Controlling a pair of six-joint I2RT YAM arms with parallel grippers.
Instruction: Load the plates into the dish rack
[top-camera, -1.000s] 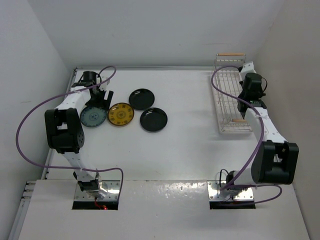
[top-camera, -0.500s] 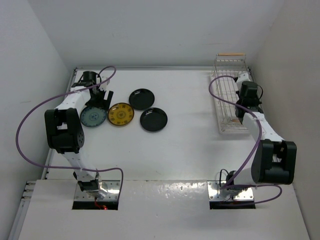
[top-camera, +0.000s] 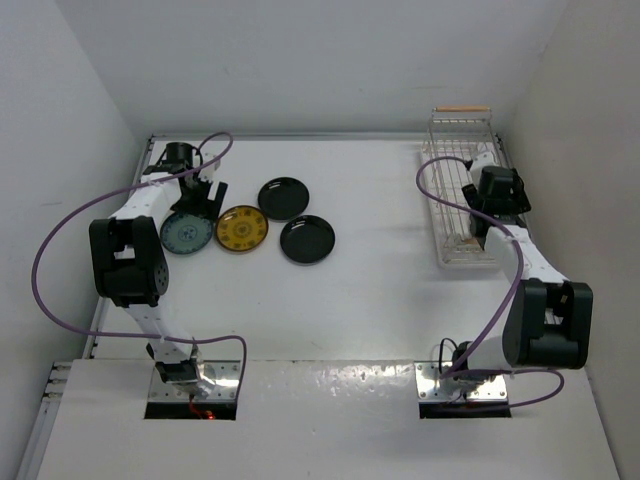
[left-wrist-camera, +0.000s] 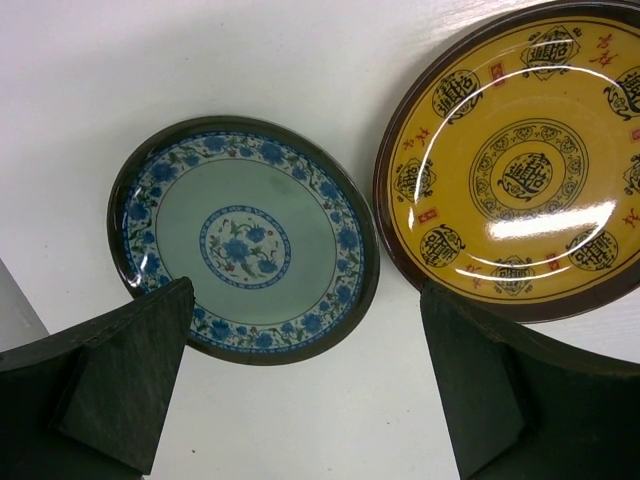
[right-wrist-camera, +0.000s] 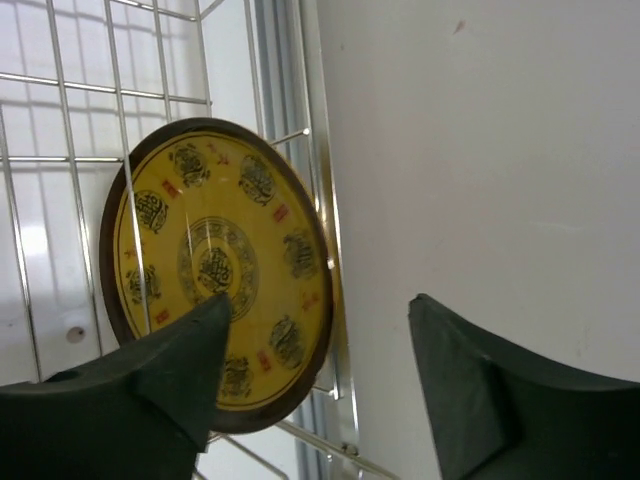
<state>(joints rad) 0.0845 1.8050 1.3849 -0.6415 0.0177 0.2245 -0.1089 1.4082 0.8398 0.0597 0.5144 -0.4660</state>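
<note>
While over rack (top-camera: 460, 140), right hand (right-wrist-camera: 318, 300) splayed

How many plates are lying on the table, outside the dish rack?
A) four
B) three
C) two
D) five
A: a blue-green plate, a yellow plate, a far black plate and a near black plate lie on the table; the second yellow plate stands inside the dish rack.

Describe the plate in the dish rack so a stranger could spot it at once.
Find the white wire dish rack at the table's far right. One plate stands on edge among its wires: yellow with dark ornaments. Its yellow twin lies flat on the table.
</note>
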